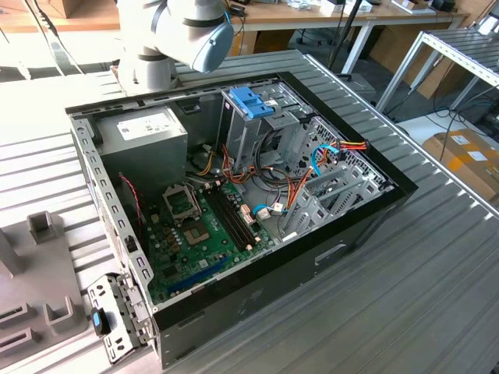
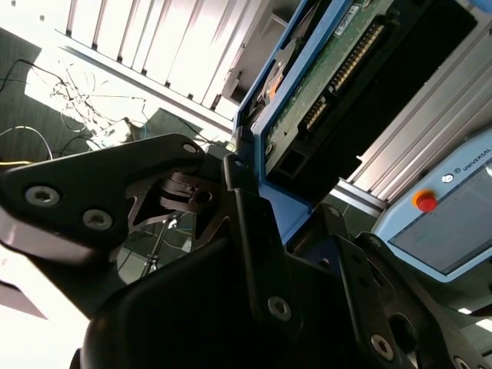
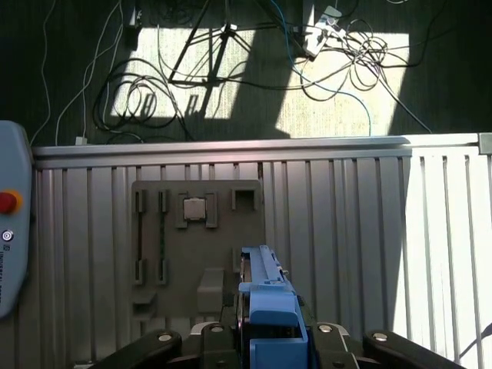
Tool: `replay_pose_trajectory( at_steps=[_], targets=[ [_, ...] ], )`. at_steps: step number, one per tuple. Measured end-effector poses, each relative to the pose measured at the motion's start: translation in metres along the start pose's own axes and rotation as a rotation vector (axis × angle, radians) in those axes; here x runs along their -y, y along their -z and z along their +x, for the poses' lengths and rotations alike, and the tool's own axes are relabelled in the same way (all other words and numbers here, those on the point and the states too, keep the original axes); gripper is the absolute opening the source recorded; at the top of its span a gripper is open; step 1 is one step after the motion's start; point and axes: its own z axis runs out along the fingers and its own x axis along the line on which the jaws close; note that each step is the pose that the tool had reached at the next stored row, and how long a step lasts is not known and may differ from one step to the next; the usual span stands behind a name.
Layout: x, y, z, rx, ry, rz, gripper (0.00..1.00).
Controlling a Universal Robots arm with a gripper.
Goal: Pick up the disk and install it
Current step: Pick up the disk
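Observation:
The disk (image 3: 265, 296) is a flat drive in a light-blue carrier, seen end-on in the first wrist view. It stands between the black fingers (image 3: 231, 338) of my gripper (image 3: 270, 342). In the second wrist view the disk (image 2: 338, 69) shows its green circuit board and blue rail, and my gripper (image 2: 257, 192) is shut on its near end. It hangs over a grey fixture plate (image 3: 177, 254) on the ribbed table. The open computer case (image 1: 366, 214) lies in the middle of the exterior view, with the arm (image 1: 191, 31) rising behind it.
Inside the case a blue handle (image 1: 251, 101) tops a grey drive cage, beside coloured cables (image 1: 323, 156) and a green motherboard (image 1: 195, 234). A teach pendant (image 3: 11, 223) lies at the table's edge. Loose cables (image 3: 338, 54) cross the floor beyond the table.

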Motion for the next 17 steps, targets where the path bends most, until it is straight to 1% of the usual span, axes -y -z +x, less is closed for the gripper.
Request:
replay_pose_trajectory(
  at_steps=[3,11,17],
  targets=[
    [0.0037,0.0002,-0.0002,0.0000,0.000,0.0000,0.37],
    [0.0088,0.0005,-0.0004,0.0000,0.000,0.0000,0.37],
    [0.0150,0.0008,-0.0006,0.0000,0.000,0.0000,0.37]
  ],
)
